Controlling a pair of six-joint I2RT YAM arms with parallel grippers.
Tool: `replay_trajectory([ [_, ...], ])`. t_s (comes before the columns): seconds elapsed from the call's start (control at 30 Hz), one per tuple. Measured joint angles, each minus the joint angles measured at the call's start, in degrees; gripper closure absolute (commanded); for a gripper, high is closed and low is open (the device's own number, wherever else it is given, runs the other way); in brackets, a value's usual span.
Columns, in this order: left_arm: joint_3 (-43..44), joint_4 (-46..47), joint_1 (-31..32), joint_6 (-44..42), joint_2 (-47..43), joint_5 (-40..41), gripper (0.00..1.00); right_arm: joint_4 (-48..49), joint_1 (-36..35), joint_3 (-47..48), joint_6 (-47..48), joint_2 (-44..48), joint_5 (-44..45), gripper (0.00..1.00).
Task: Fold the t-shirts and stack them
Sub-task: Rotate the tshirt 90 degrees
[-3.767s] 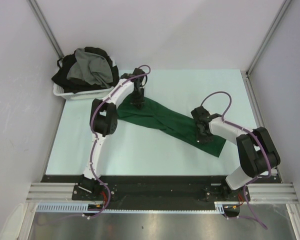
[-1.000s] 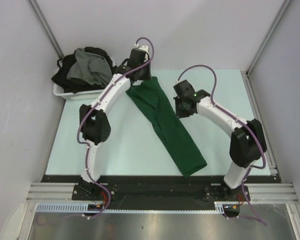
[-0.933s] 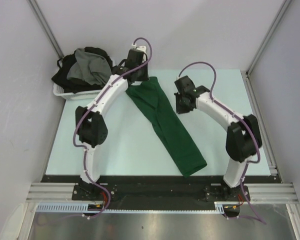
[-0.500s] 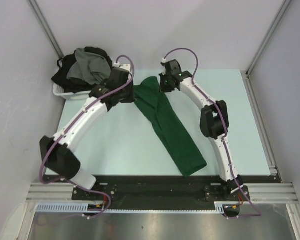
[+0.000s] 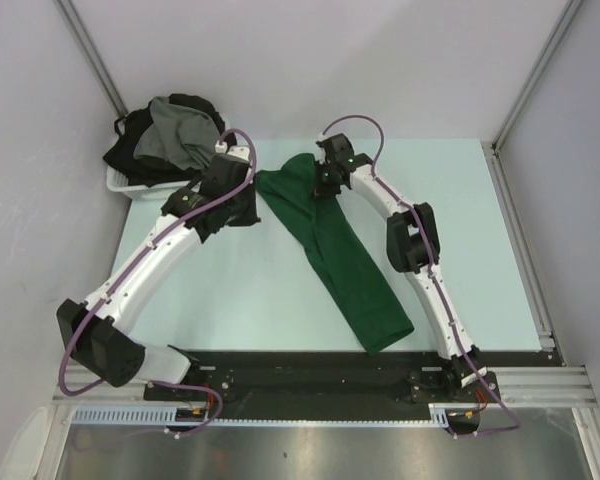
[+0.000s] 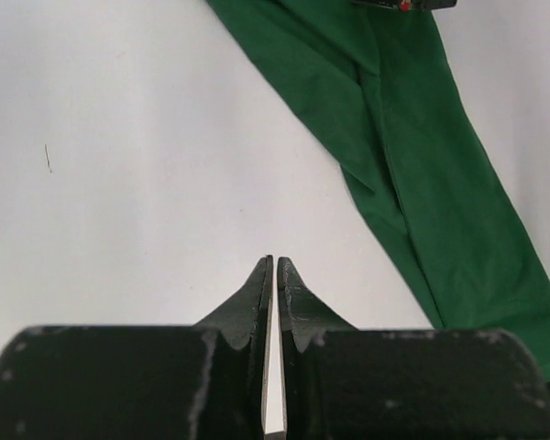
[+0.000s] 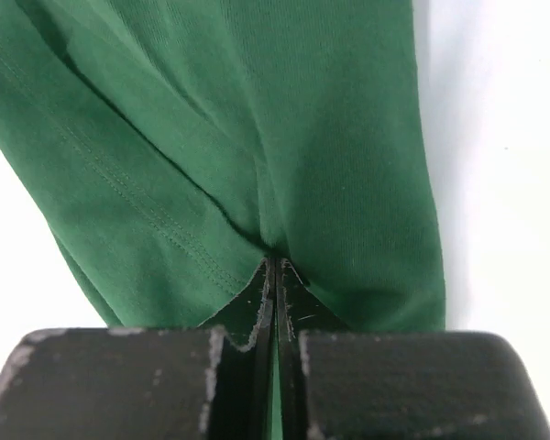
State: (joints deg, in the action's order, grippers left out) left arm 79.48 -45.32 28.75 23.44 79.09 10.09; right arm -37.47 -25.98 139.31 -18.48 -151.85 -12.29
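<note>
Fabric of the dark green cotton t-shirt (image 5: 345, 255) is pinched by the right gripper (image 7: 275, 264), probably for folding. The left gripper (image 6: 275, 262) is pressed together, empty.

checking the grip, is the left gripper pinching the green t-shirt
No, the left gripper is shut over bare table, with the dark green t-shirt lying apart to one side.

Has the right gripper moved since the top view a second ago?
Yes. The right gripper has gone left and farther from the arm bases, nearer the white basket, and pinches the green t-shirt.
</note>
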Motion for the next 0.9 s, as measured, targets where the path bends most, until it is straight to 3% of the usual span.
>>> replay_trajectory([
  [0.6, 0.0, -3.76, 1.2, -0.11, 1.16, 0.87, 0.93, -1.25, 2.25, 5.57, 2.08, -3.3, 3.45, 1.0],
  [0.9, 0.11, -3.76, 1.25, -0.61, 2.64, 0.87, 0.93, -1.79, 0.35, 6.03, 4.17, -3.3, 10.32, 1.0],
])
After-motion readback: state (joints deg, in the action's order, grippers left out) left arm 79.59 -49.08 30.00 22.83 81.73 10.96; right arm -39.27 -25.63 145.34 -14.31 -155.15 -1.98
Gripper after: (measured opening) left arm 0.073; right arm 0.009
